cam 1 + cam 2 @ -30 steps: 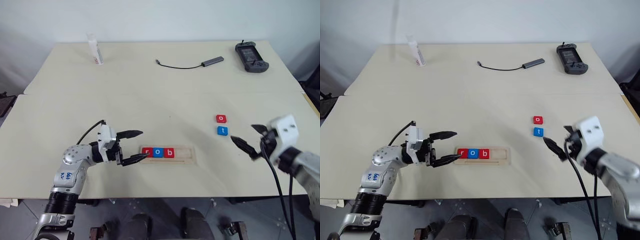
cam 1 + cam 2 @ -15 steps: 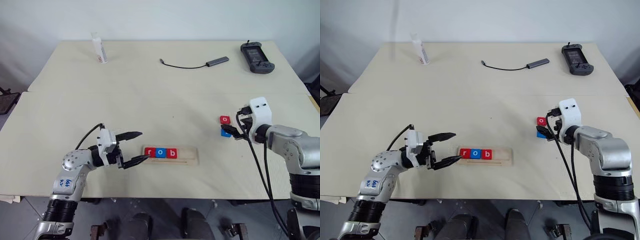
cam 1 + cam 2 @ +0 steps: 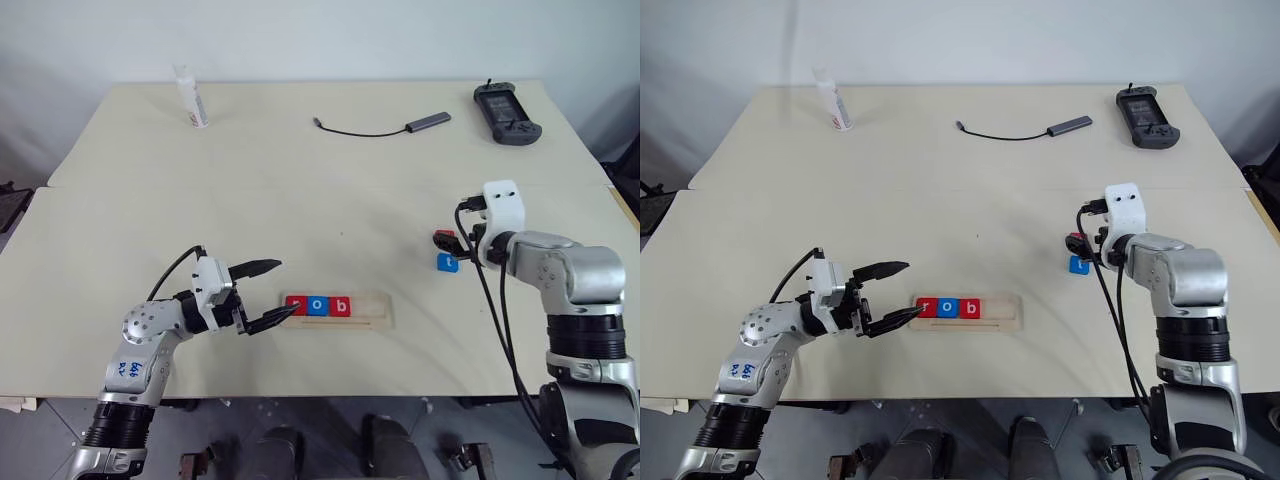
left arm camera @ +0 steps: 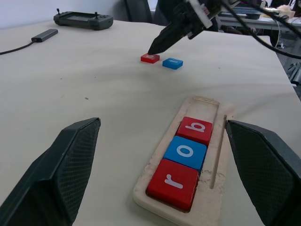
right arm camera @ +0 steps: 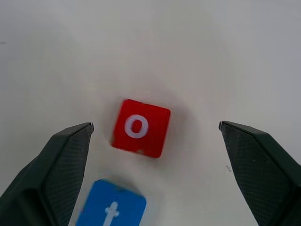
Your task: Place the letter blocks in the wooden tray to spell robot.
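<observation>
The wooden tray (image 3: 372, 309) lies near the table's front edge. It holds a red r block (image 3: 296, 306), a blue o block (image 3: 318, 306) and a red b block (image 3: 341, 306) side by side at its left end. My left gripper (image 3: 287, 287) stands open and empty just off the tray's left end. To the right lie a loose red o block (image 5: 141, 127) and a blue t block (image 5: 112, 211), close together. My right gripper (image 5: 155, 125) hangs open just above the red o block, tilted down, one finger on each side of it.
At the back of the table stand a white bottle (image 3: 189, 98), a black cable with a grey adapter (image 3: 380, 127) and a black handheld controller (image 3: 508, 103). The tray's right half is bare wood.
My right arm has swung in from the table's near right and now sits over the red o block. The left gripper has stayed put by the tray.
</observation>
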Available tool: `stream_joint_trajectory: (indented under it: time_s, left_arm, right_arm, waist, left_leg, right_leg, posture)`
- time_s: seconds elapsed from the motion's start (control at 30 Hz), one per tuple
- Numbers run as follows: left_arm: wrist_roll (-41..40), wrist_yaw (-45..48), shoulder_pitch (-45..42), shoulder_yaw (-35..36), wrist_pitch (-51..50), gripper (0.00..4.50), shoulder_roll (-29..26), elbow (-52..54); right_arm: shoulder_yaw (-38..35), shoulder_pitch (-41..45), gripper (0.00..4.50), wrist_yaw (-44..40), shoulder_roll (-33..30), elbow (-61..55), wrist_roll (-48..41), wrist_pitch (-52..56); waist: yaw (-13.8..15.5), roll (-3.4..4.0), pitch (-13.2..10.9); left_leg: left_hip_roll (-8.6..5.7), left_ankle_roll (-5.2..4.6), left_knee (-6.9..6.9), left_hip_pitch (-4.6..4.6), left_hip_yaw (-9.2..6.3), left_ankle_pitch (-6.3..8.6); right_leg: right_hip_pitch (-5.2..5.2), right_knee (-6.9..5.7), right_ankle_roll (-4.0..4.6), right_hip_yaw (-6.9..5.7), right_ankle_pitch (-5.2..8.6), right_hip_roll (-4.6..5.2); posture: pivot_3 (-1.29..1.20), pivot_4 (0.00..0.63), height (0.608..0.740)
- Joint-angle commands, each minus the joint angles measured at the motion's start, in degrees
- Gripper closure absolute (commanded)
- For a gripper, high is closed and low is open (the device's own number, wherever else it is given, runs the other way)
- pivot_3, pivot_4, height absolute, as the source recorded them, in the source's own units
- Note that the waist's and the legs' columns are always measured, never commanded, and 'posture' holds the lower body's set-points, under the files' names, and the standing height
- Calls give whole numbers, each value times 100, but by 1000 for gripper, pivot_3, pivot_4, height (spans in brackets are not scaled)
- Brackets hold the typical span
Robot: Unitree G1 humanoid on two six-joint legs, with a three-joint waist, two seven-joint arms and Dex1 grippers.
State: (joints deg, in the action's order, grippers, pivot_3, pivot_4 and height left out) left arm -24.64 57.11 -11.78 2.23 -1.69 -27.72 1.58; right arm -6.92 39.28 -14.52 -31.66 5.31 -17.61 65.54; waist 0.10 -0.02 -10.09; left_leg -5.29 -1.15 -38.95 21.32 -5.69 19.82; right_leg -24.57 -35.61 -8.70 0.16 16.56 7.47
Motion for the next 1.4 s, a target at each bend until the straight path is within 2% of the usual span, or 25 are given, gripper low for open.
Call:
stream_joint_trajectory:
  time_s: [0.03,0.23,0.47,0.67,0.8,1.0,1.17,1.27,1.3,1.4]
  left_arm:
    - [4,-20,90,55,131,0,-22,256]
    - [3,-34,97,73,168,0,-34,240]
    - [9,42,1,-41,203,0,32,122]
    - [0,300,-255,-194,247,0,85,-197]
    - [-33,502,-405,-256,208,0,85,-396]
    - [-68,650,-498,-276,82,0,72,-458]
    - [-31,724,-572,-225,100,0,21,-575]
    - [-24,705,-574,-195,117,0,-9,-559]
    - [-24,702,-558,-186,127,0,-20,-548]
    - [-18,666,-500,-147,161,0,-50,-505]
  right_arm:
    - [-36,127,965,91,74,83,134,-87]
    - [-71,37,3032,115,223,-128,150,-46]
    - [-254,-166,3043,-32,-32,-1041,35,247]
    - [-933,-811,3043,29,80,-3146,-378,1821]
    - [-1314,-1755,3043,143,590,-4549,-506,2667]
    - [-1086,-2798,3043,461,1180,-5536,-529,2696]
    - [-954,-2970,1297,467,1338,-5628,-623,2696]
    - [-1187,-2772,286,-83,773,-5500,-877,2696]
    - [-1270,-2711,36,-348,482,-5424,-994,2685]
    - [-1242,-2868,36,-1492,-871,-5005,-1267,1750]
  waist:
    - [-21,1,1]
    - [-27,2,1]
    - [-22,2,1]
    - [14,2,1]
    - [20,2,1]
    - [-15,2,2]
    - [-19,3,3]
    - [-13,3,2]
    - [-12,3,2]
    - [21,3,2]
  left_leg:
    - [0,0,1,0,1,0]
    - [3,0,0,-1,1,0]
    - [1,0,1,0,1,0]
    - [1,0,0,3,-6,0]
    - [0,-1,3,3,-6,1]
    - [-3,-2,1,0,5,0]
    - [-1,0,2,-9,4,0]
    - [-3,0,1,-9,3,0]
    - [-3,-1,1,-9,3,0]
    - [-4,-4,0,-6,0,1]
  right_leg:
    - [-1,-1,0,1,0,0]
    - [0,-2,0,1,0,-3]
    - [-2,-2,0,2,0,-1]
    - [-1,0,0,-1,0,-1]
    - [0,0,0,0,0,0]
    - [-3,-3,-3,13,-1,-1]
    - [-1,0,-1,13,0,-4]
    - [-1,2,-1,13,0,-2]
    - [-1,2,-1,12,0,-2]
    - [4,9,-1,7,0,-1]
  posture:
    - [0,150,740]
    - [0,150,740]
    - [0,150,740]
    - [0,150,740]
    - [0,150,740]
    - [0,150,740]
    - [0,150,740]
    - [0,150,740]
    - [0,150,740]
    - [0,150,740]
